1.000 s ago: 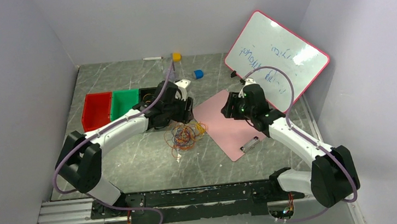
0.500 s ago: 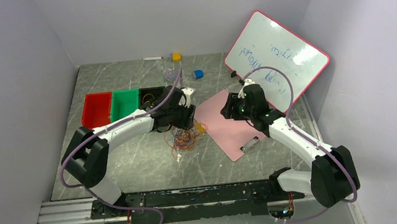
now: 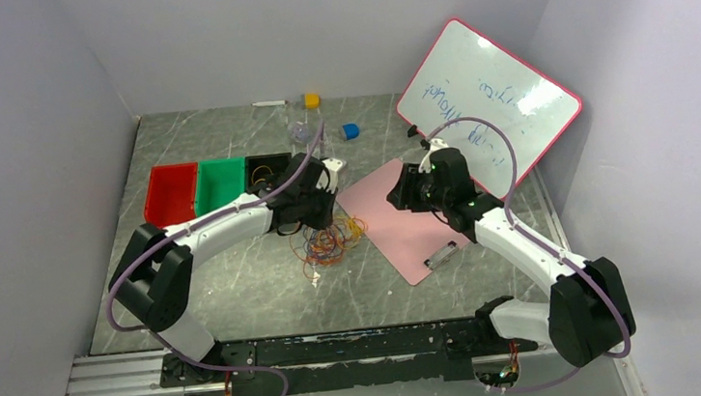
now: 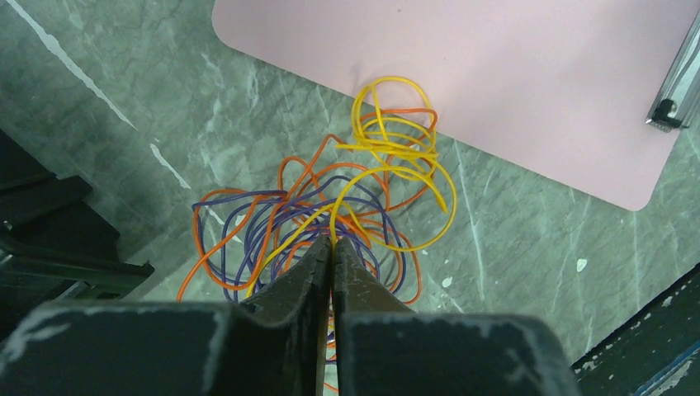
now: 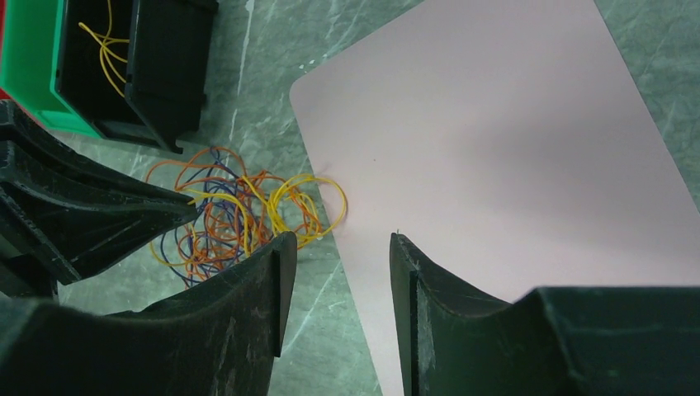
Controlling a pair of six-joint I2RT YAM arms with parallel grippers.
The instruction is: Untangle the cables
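Yellow, orange and dark blue cables (image 3: 330, 242) (image 4: 347, 210) (image 5: 239, 216), thin as thread, lie in one loose tangle on the grey-green marbled table (image 3: 239, 291), about midway between the two arms. Most of the yellow loops sit on the right side of the heap, just touching the left edge of a flat pink clipboard (image 3: 398, 224) (image 4: 495, 82) (image 5: 495, 148) whose metal clip is at its near end.

The left gripper (image 3: 322, 220) (image 4: 332, 246) reaches in from the left and is down at the far edge of the tangle. Its two black fingers are pressed tight together, and in the wrist view a yellow strand runs straight in between the tips, so it is pinching the cables there. Orange and blue loops spread to either side of the tips.

The right gripper (image 3: 401, 194) (image 5: 337, 241) hangs over the far left corner of the pink clipboard, to the right of the tangle. Its jaws stand apart with nothing between them, and it is not touching the wires.

To the left of the heap, three small open bins stand in a row: a red plastic bin (image 3: 170, 198), a green plastic bin (image 3: 219, 183) and a black plastic bin (image 3: 262, 165) (image 5: 169, 70). A separate thin yellow wire (image 5: 103, 43) lies inside the black one. A white dry-erase board with a red frame (image 3: 488, 107) leans against the far right wall, blue writing on it. A small yellow block (image 3: 312, 99) and a small blue object (image 3: 351, 131) sit near the far edge of the table.
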